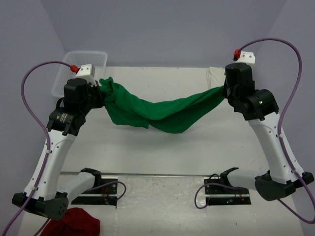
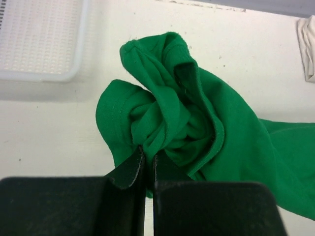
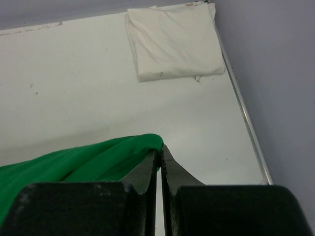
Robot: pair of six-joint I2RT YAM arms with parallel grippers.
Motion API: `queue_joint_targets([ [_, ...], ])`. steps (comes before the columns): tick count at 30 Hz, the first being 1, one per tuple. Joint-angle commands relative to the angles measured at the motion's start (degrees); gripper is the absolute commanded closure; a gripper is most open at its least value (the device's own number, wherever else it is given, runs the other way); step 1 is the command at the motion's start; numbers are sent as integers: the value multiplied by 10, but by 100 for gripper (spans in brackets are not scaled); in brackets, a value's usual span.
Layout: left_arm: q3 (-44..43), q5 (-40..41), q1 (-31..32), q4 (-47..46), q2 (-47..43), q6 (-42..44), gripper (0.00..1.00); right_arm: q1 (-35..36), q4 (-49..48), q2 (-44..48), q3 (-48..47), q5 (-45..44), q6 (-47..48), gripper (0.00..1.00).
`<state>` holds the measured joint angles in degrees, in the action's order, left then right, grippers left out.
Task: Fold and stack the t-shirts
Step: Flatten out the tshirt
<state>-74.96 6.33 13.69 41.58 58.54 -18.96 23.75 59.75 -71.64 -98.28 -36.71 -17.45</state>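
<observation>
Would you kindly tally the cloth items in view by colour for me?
Green t-shirt: 1
Cream-white t-shirt: 1
Dark red cloth: 1
Total: 3

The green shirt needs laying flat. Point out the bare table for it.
Widest bare table: the near-centre stretch between the hanging green shirt and the black plates. A narrower strip lies behind the shirt, between the basket and the cream shirt. Crowded: both far corners, and the red cloth at the near left.
</observation>
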Motion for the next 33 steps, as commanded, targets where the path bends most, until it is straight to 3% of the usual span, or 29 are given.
queue_joint_targets([
  [1, 4, -7, 3, -5, -36, -6, 100, 12, -2, 28, 8, 0, -8, 100],
  [12, 23, -40, 3, 0, 41, -20, 100, 63, -15, 32, 152, 35, -78, 100],
  [16, 31, -3, 10, -23, -45, -30, 100, 135, 1, 71, 179, -28, -108, 100],
  [24, -74, -74, 11, 57, -136, -33, 100, 291, 199, 172, 90, -101, -241, 100],
  [33, -50, -96, 21, 19, -159, -55, 100, 300, 244, 184, 61, -114, -239, 100],
])
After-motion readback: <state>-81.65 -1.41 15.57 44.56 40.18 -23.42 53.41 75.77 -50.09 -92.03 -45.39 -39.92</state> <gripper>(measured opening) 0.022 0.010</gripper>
